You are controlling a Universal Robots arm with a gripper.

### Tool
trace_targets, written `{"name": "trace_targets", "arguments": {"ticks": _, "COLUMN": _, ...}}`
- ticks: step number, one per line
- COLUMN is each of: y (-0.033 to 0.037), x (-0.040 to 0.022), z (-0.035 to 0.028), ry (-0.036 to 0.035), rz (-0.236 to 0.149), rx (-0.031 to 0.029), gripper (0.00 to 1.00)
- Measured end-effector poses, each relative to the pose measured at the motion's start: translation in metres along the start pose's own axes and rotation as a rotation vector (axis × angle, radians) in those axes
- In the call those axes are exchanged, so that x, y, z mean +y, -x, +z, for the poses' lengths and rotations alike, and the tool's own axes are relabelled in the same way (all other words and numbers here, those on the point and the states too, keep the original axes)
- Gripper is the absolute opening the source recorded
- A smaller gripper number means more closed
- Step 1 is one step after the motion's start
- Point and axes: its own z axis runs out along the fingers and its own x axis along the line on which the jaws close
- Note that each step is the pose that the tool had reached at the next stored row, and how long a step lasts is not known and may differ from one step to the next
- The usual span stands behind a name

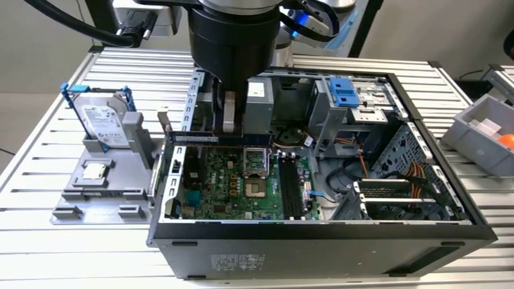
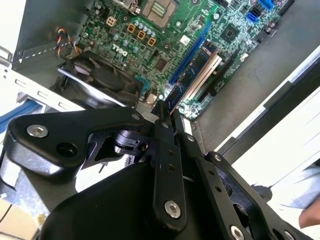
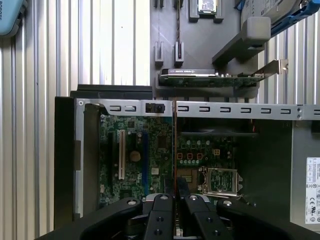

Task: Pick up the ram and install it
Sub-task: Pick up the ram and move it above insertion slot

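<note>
1. Between the fingertips of the claw (image 1: 231, 128), the ram (image 1: 192, 138) is pinched near its middle. The claw is closed tight on its two flat faces, as both wrist views show.
2. In the second wrist view the ram (image 2: 192, 75) is a dark blue-green stick with black chips reaching out from the claw (image 2: 162, 107). In the first wrist view the ram (image 3: 174, 150) is a thin edge-on line.
3. Straight below the claw lies the green motherboard (image 1: 233, 180), flat on the floor of an open computer case (image 1: 321, 247). The ram hangs above the board and sits in no slot.
4. Beneath the claw and just to one side is the CPU socket (image 3: 220, 180) with its silver frame. On the claw's other side run a blue slot (image 3: 145, 160) and a white slot (image 3: 121, 155).
5. Past the socket from the claw, toward the exterior view's right, lie the long black memory slots (image 1: 291, 186).
6. Outside the case, farther from the claw on the exterior view's left, a grey fixture tray (image 1: 112, 201) holds three things:
   - an upright hard drive (image 1: 105, 123) in a blue-handled frame
   - a small square silver chip (image 1: 95, 171)
   - an expansion card (image 3: 210, 79) standing on edge
7. Farthest from the claw, on the exterior view's right, a grey bin (image 1: 482, 135) sits on the slatted metal table (image 1: 48, 253).
</note>
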Motion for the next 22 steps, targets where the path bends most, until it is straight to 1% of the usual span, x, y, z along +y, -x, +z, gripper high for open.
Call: {"name": "trace_targets", "arguments": {"ticks": 22, "y": 0.0001, "x": -0.005, "z": -0.0003, "ry": 0.0001, "rz": 0.0, "rx": 0.0001, "gripper": 0.0}}
